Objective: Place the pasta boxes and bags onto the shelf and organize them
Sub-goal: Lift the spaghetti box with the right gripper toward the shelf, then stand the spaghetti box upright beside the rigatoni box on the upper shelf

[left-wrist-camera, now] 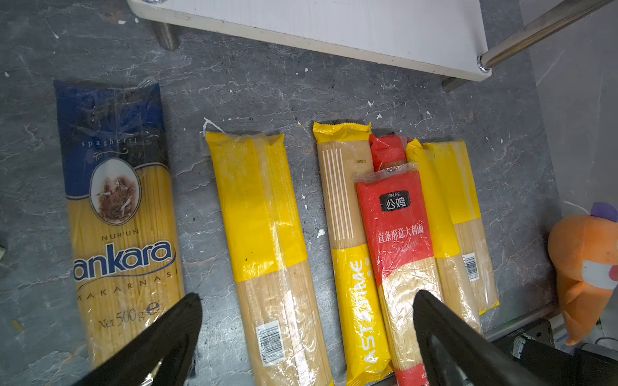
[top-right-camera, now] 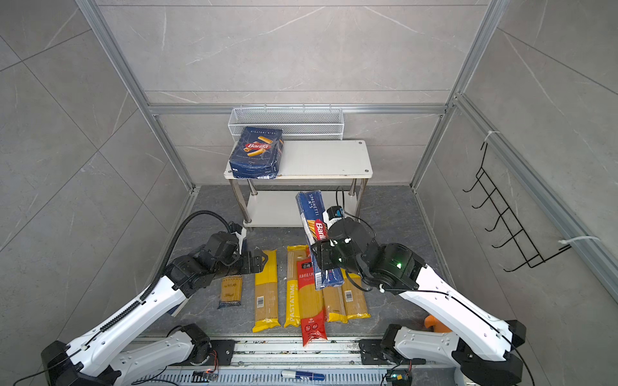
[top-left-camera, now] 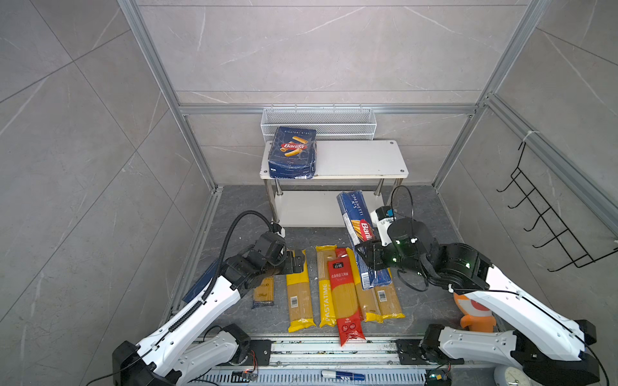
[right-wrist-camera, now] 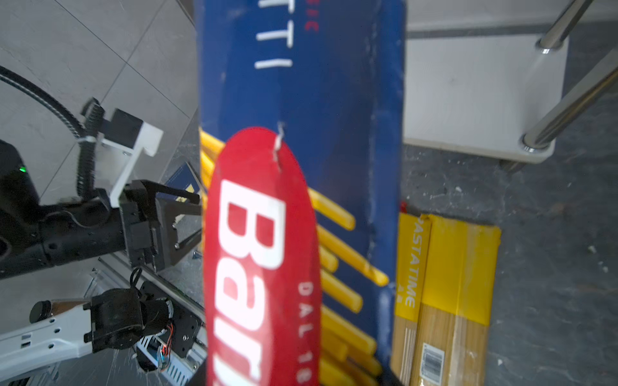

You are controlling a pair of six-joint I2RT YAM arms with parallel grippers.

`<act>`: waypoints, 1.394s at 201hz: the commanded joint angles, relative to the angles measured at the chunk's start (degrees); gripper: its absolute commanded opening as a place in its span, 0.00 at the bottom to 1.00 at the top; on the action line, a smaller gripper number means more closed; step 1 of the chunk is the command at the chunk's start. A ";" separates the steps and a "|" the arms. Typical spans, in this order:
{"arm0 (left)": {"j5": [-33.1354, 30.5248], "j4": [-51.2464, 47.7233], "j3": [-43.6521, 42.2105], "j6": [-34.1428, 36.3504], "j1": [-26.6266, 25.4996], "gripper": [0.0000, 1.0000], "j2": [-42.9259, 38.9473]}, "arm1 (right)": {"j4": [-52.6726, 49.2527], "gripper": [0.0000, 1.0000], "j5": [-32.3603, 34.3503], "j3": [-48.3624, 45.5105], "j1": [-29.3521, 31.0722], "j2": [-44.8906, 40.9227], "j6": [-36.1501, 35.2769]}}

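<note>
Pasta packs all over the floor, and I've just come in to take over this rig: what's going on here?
The robot is shelving pasta. The right gripper is loosening on the long Barilla spaghetti box, held above the bags with its far end towards the shelf. The wide rigatoni box already lies on the top board's left end. The left gripper hangs open over the spaghetti bags, none shelved yet.

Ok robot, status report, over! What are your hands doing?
Right gripper loosening on spaghetti box, tilted above the bags. Left gripper open, empty, over a yellow bag. Rigatoni box on shelf top. Path to shelf looks open.
</note>
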 commanded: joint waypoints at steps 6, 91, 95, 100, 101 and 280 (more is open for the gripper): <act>1.95 0.72 3.76 2.63 -0.11 1.00 1.14 | 2.08 0.43 8.18 10.60 0.29 5.28 -6.81; 2.51 -1.75 9.19 4.31 -0.10 1.00 3.50 | -2.92 0.42 8.28 44.38 -9.65 31.87 -13.75; 2.45 -1.82 9.34 4.35 -0.12 1.00 3.57 | -3.19 0.43 7.88 45.98 -10.30 32.99 -13.88; 2.41 -1.92 9.54 4.52 -0.08 1.00 3.59 | -3.49 0.42 7.48 48.01 -11.05 34.40 -14.12; 2.36 -1.92 9.61 4.51 -0.11 1.00 3.63 | -3.57 0.42 7.35 48.51 -11.17 34.71 -14.19; 1.00 -3.90 12.05 4.78 -0.14 1.00 5.30 | -8.57 0.72 -7.55 80.11 -21.75 60.45 -11.92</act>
